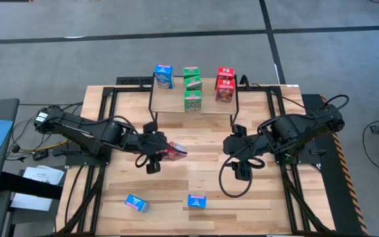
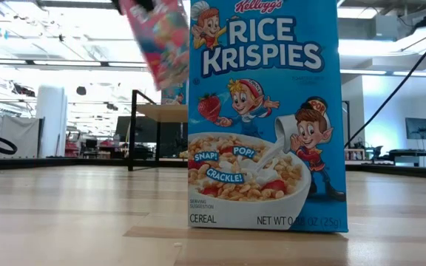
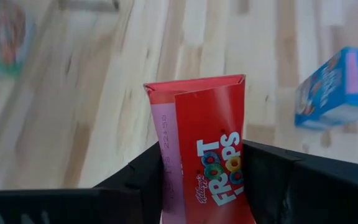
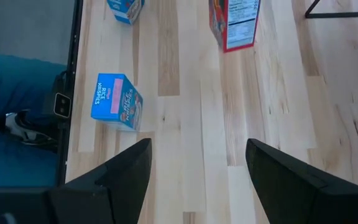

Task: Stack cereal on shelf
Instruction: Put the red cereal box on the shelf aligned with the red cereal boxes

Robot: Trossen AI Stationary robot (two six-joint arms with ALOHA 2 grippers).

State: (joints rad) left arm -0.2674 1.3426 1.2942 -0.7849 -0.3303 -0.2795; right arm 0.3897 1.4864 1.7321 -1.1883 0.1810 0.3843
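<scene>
My left gripper [image 1: 165, 151] is shut on a red Froot Loops box [image 3: 204, 143] above the table's middle, in front of the shelf [image 1: 170, 113]. In the low view the red box [image 2: 159, 37] hangs well above the tabletop. The shelf, light wood on black legs, carries a blue box [image 1: 163, 76], green boxes [image 1: 192, 89] and two red boxes [image 1: 224, 85]. Two blue Rice Krispies boxes [image 1: 135, 203] [image 1: 197, 201] lie on the table near its front edge. My right gripper [image 1: 240, 158] is open and empty, right of centre. My left gripper pinches the red box between its two fingers [image 3: 143, 180], one on each broad face [image 3: 166, 168], at the box's end nearest the wrist. The fingers come from the table's left. The box sticks out past the fingertips, tilted, lifted clear of the table.
The nearer blue box [image 2: 265, 111] stands right in front of the low camera and hides much of that view. Black frame rails [image 1: 278, 131] run along the table's sides. Bare wood lies between the grippers and the shelf. A looped cable [image 1: 232, 184] hangs below my right arm.
</scene>
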